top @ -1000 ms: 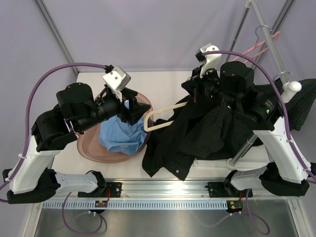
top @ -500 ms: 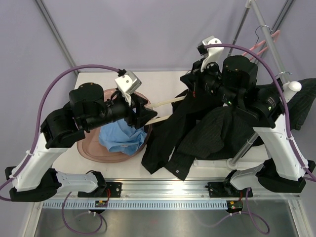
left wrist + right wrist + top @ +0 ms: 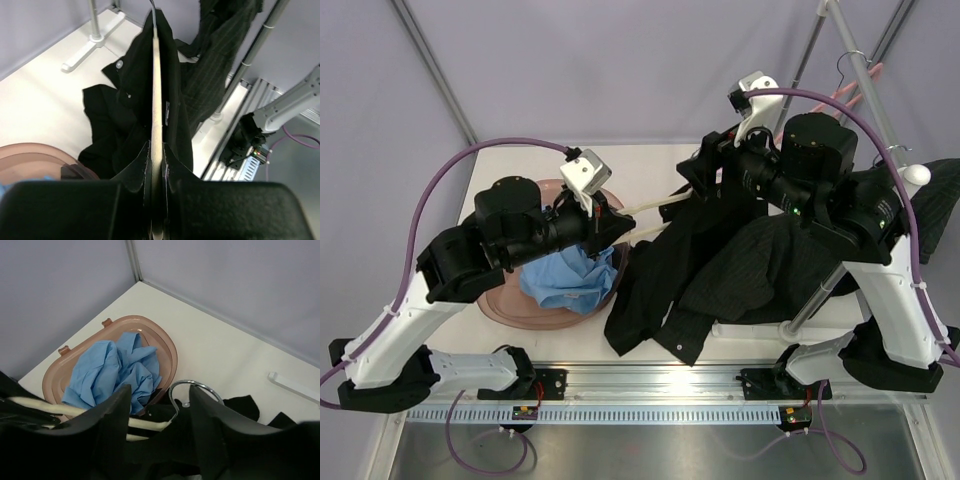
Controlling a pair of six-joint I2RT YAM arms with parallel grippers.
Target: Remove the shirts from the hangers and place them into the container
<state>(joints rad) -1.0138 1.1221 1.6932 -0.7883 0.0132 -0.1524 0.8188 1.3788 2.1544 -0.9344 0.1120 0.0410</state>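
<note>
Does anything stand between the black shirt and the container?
No. The black shirt is draped on the cream hanger pinched in the left claw, which hangs over the container; the blue shirt already lies inside.

White table (image 3: 640,165) carried pinkish oval container (image 3: 520,308) at left, rack foot (image 3: 750,328) at right. Black shirt (image 3: 640,290) sprawled between, hem on tabletop; pinstriped shirt (image 3: 740,270) seemingly rested over rack foot.

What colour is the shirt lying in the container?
The shirt is light blue, clearest in the right wrist view.
</note>
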